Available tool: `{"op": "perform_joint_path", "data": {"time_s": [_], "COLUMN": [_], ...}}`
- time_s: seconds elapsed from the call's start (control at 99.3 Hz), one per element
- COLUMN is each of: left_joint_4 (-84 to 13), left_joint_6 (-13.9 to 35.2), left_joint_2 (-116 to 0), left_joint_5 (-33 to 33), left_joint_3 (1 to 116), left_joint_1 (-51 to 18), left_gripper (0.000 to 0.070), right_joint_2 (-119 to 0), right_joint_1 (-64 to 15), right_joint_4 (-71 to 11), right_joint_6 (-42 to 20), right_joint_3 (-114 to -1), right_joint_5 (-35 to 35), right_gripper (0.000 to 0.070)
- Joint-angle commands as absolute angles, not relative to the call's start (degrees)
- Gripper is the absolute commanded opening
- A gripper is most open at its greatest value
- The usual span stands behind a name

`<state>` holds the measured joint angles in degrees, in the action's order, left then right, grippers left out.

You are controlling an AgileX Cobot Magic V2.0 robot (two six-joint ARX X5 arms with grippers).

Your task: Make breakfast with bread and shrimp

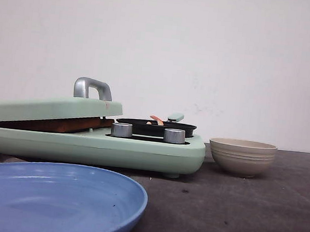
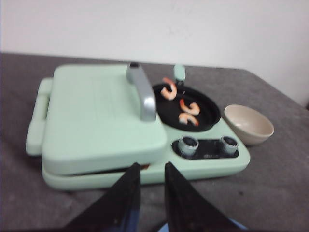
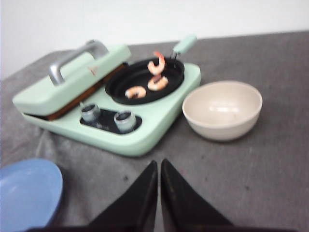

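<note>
Shrimp (image 3: 157,82): three in black pan (image 3: 116,82), at 12, 6, 8 o'clock. Likely light, soft, slippery; pinch mid-body. Bread (image 1: 50,123): brown edge under sandwich-press lid (image 2: 104,113). Left gripper (image 2: 152,181) jaws slightly parted, right gripper (image 3: 159,176) pressed together; both empty.

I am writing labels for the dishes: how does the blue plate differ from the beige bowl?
The blue plate is wide and shallow; the beige bowl is narrower and deep. The plate is plain blue; the bowl has faint rings around its outside. The plate lies before the breakfast maker, the bowl beside it. Both look empty.
</note>
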<state>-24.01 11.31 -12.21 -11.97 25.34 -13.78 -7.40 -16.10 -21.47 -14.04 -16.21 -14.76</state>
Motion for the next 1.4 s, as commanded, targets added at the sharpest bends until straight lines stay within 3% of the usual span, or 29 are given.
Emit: {"op": "perform_joint_path", "data": {"time_s": [0.0,0.262,0.393,1.168,1.299,1.389], "left_joint_4": [-23.22,-25.71,-27.20,-27.35,-30.06,-26.44], "left_joint_6": [12.97,19.09,26.83,26.39,24.03,18.22], "left_joint_2": [-11.14,-9.58,-9.61,-9.61,-8.19,-5.45], "left_joint_5": [-11.51,-7.05,-7.73,-7.66,-0.47,3.81], "left_joint_3": [24.88,24.69,24.69,24.69,24.29,22.30], "left_joint_1": [-13.89,-13.89,-13.89,-13.89,-13.87,-13.72], "left_gripper": [0.0010,0.0027,0.0027,0.0027,0.0027,0.0027], "right_joint_2": [-6.50,-5.74,-5.76,-5.76,-5.76,-5.76], "right_joint_1": [-16.38,-16.38,-16.38,-16.38,-16.38,-16.38], "right_joint_4": [-21.08,-20.12,-19.77,-19.05,-19.05,-19.05], "right_joint_6": [-14.85,-15.03,-15.77,-16.08,-16.08,-16.08], "right_joint_3": [-16.34,-16.34,-16.34,-16.34,-16.34,-16.34], "right_joint_5": [-14.28,-11.62,-12.01,-11.94,-11.94,-11.94], "right_gripper": [0.0001,0.0001,0.0001,0.0001,0.0001,0.0001]}}
